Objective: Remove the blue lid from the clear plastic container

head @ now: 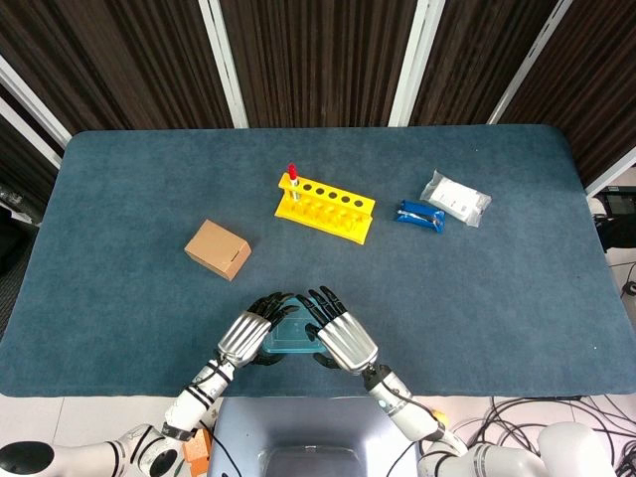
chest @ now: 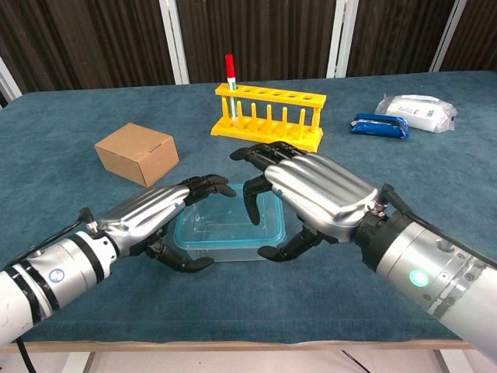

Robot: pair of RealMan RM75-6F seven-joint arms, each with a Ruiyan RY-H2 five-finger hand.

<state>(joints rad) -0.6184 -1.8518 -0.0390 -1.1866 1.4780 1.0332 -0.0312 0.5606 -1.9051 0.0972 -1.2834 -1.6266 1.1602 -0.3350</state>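
Note:
The clear plastic container (chest: 220,242) with its blue lid (chest: 217,224) stands near the table's front edge, between my two hands. My left hand (chest: 154,212) wraps the container's left side, fingers curled over the back edge and thumb under the front corner. My right hand (chest: 311,189) arches over the lid's right half with fingers spread, one fingertip (chest: 252,211) down at the lid and the thumb by the front right edge. From the head view only a strip of the lid (head: 290,339) shows between the left hand (head: 250,332) and right hand (head: 344,339).
A cardboard box (chest: 137,152) sits to the left behind the hands. A yellow tube rack (chest: 270,109) with one red-capped tube (chest: 230,67) stands behind the container. A blue packet (chest: 380,126) and a white packet (chest: 415,111) lie far right.

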